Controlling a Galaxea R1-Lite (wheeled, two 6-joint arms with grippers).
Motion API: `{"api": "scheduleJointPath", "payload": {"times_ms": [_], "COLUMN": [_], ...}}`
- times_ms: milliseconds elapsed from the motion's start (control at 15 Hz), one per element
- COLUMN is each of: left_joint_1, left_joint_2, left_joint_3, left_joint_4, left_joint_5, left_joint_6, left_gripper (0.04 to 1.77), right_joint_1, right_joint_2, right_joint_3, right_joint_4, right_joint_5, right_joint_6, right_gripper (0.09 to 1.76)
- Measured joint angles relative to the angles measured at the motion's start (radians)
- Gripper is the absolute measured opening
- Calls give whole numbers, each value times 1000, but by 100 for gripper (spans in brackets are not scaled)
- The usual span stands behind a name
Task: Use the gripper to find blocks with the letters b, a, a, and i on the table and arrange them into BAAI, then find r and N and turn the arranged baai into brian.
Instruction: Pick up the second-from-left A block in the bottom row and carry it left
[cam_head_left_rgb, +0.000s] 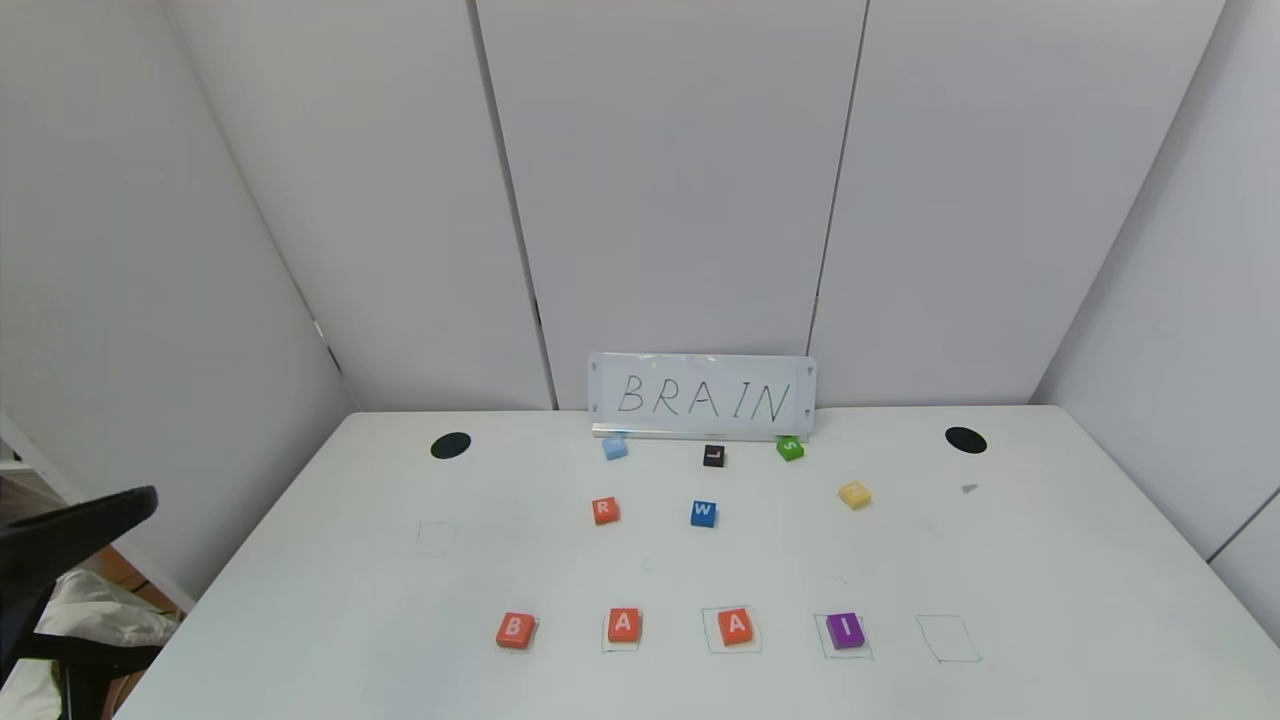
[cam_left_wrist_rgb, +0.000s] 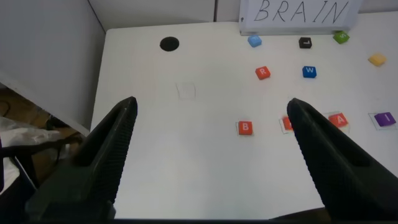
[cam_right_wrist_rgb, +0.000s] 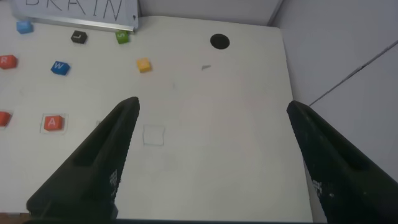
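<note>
Head view: the large white bench (cam_head_left_rgb: 330, 600) carries a row near its front edge: orange-red square B block (cam_head_left_rgb: 514, 630), two orange-red A blocks (cam_head_left_rgb: 623, 625) (cam_head_left_rgb: 736, 626), and purple I block (cam_head_left_rgb: 845, 630), with an empty pen-drawn square outline (cam_head_left_rgb: 948, 638) at 3 o'clock from the I. Behind the row lie the orange-red R block (cam_head_left_rgb: 604, 510), blue W block (cam_head_left_rgb: 703, 513) and yellow N block (cam_head_left_rgb: 854, 494); farther back, a light-blue block (cam_head_left_rgb: 614, 447), black L block (cam_head_left_rgb: 713, 456) and green S block (cam_head_left_rgb: 790, 448) sit before a white sign reading BRAIN (cam_head_left_rgb: 702, 396).

Left wrist view: the black two-fingered left gripper (cam_left_wrist_rgb: 211, 158) hangs over the bench's left side, fingers spread wide, empty.

Right wrist view: the right gripper (cam_right_wrist_rgb: 214, 158) hovers over the bench's right side, fingers likewise spread, empty.
</note>
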Motion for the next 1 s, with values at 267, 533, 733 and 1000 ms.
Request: {"api": "scheduleJointPath", "payload": {"times_ms": [267, 533, 733, 1000], "left_joint_1": [-28, -51, -59, -109], "left_joint_2": [134, 252, 342, 451], "left_joint_3": [-125, -283, -421, -568], "left_joint_4": [132, 282, 433, 614], "left_joint_5": [-12, -14, -15, -11], "left_joint_6": [-6, -11, -17, -108], "left_gripper": [172, 172, 172, 172], "right_joint_1": [6, -5, -5, 0], "right_joint_2": [157, 273, 310, 323], "right_joint_3": [-181, -285, -302, -291], "right_joint_4": [123, 154, 172, 189], "right_joint_5": [-16, -20, -9, -8], "right_joint_6": [-2, 6, 5, 16], "right_gripper": [171, 171, 171, 171]}}
